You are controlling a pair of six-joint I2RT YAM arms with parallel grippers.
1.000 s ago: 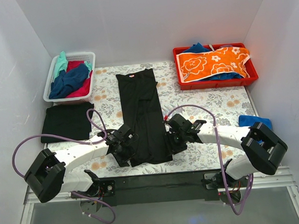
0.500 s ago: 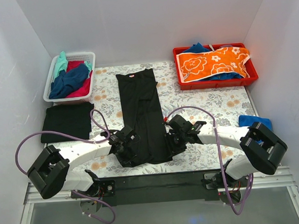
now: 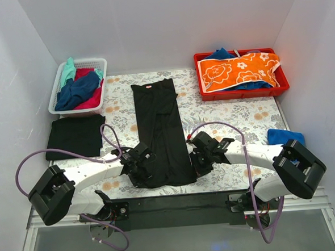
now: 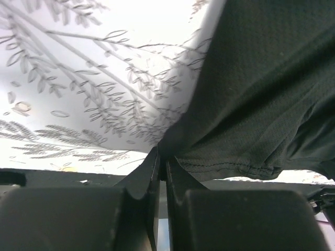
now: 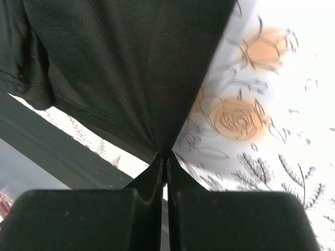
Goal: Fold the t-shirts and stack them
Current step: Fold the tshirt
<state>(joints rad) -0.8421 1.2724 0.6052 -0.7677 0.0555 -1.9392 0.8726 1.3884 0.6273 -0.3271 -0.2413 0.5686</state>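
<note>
Overhead, the black t-shirt (image 3: 160,126) lies as a long strip down the middle of the desk, hem toward the near edge. The left gripper (image 3: 141,171) and right gripper (image 3: 199,164) are at its two near corners.

Left wrist: the fingers (image 4: 149,175) are pressed together on the hem.

Right wrist: the fingers (image 5: 157,170) are likewise clamped on cloth above the fern-patterned covering (image 5: 272,104).

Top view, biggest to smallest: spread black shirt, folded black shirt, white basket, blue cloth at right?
1. Spread black shirt.
2. White basket and folded black shirt: too alike to rank.
3. Blue cloth, clearly smallest.
</note>
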